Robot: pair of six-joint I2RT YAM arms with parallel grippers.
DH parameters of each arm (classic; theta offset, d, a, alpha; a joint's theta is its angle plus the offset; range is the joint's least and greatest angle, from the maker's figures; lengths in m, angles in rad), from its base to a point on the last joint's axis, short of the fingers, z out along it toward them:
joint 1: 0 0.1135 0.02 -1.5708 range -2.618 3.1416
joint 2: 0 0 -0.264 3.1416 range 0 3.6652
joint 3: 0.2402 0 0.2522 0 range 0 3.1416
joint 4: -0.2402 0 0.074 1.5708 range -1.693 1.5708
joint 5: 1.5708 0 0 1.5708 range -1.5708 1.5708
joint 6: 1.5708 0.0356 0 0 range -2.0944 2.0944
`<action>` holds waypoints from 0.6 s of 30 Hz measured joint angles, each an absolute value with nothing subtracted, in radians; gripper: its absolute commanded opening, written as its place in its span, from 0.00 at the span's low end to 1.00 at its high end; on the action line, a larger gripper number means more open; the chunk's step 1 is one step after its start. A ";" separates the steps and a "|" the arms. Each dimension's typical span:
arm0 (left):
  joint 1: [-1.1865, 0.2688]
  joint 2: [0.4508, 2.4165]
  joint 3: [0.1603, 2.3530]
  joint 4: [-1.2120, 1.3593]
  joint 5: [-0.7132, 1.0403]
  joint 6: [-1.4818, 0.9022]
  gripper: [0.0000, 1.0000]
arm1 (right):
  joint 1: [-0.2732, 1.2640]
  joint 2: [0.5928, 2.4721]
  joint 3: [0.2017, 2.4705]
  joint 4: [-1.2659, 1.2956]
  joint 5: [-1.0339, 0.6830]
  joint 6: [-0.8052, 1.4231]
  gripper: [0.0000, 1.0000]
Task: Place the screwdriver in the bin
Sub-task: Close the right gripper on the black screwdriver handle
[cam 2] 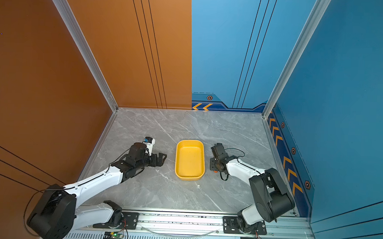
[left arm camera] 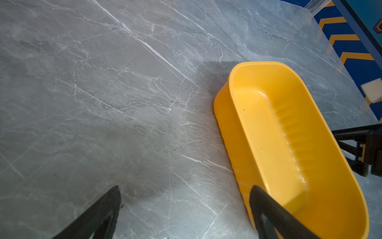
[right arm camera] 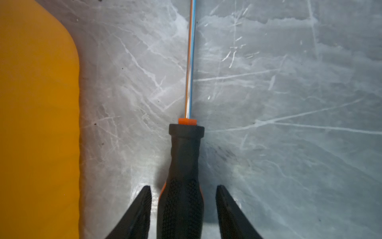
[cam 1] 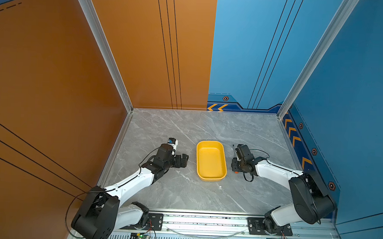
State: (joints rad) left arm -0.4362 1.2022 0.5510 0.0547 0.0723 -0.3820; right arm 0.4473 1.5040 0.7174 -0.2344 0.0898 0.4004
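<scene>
straddling screwdriver (right arm camera: 184, 157) handle w/ right jaws, not touching, beside bin (right arm camera: 37, 124)

The grey, white-veined tabletop (cam 1: 185, 128) is carrying two things. The yellow bin (cam 1: 210, 179) is sitting near its middle, long sides running front to back. The screwdriver (right arm camera: 182, 165) is lying flat just right of the bin, not touching it, with its shaft pointing toward the tabletop's far edge.
</scene>
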 measured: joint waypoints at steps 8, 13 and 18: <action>-0.436 1.183 0.551 0.032 0.072 -0.372 0.98 | 0.451 1.530 0.733 -0.237 0.102 0.401 0.29; -0.436 1.183 0.551 0.031 0.072 -0.367 0.98 | 0.451 1.530 0.736 -0.244 0.103 0.402 0.19; -0.436 1.183 0.551 0.031 0.072 -0.366 0.98 | 0.451 1.530 0.743 -0.255 0.103 0.402 0.10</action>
